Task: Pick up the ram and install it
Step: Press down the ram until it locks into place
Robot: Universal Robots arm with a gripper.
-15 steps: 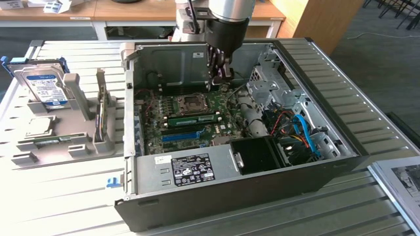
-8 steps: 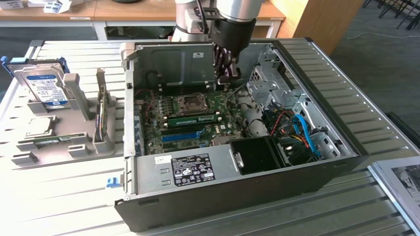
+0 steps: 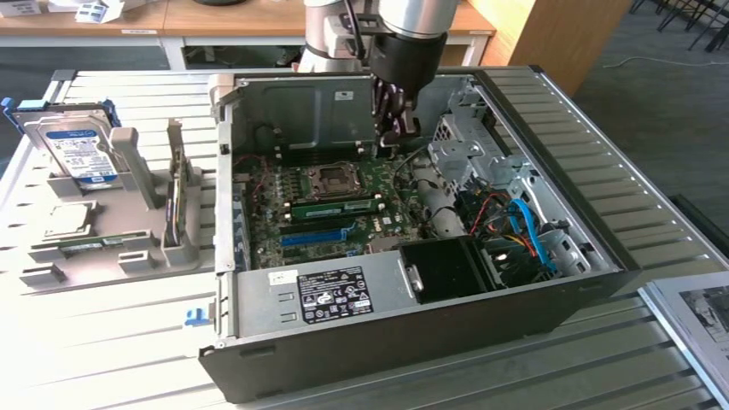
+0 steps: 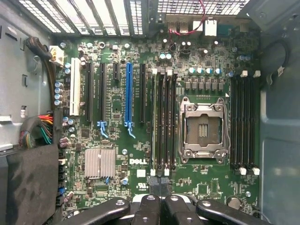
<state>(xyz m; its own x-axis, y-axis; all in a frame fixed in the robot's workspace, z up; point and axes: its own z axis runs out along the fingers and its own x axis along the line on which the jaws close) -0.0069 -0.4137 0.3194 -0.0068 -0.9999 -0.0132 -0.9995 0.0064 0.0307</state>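
Claw (image 3: pixel 394 138) shut and empty above the memory slots (image 4: pixel 163 122).
Ram (image 3: pixel 337 207) seems seated, hard to tell; a half-latched end under a push could crack the motherboard (image 4: pixel 197 180).

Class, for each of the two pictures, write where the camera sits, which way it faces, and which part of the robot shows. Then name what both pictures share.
Exterior view: raised beside the table, looking down at an angle into the open computer case; the arm and gripper reach in.
Wrist view: on the wrist, facing straight onto the motherboard; the gripper's dark body shows.
Shared: the motherboard, its processor socket and the blue slot.
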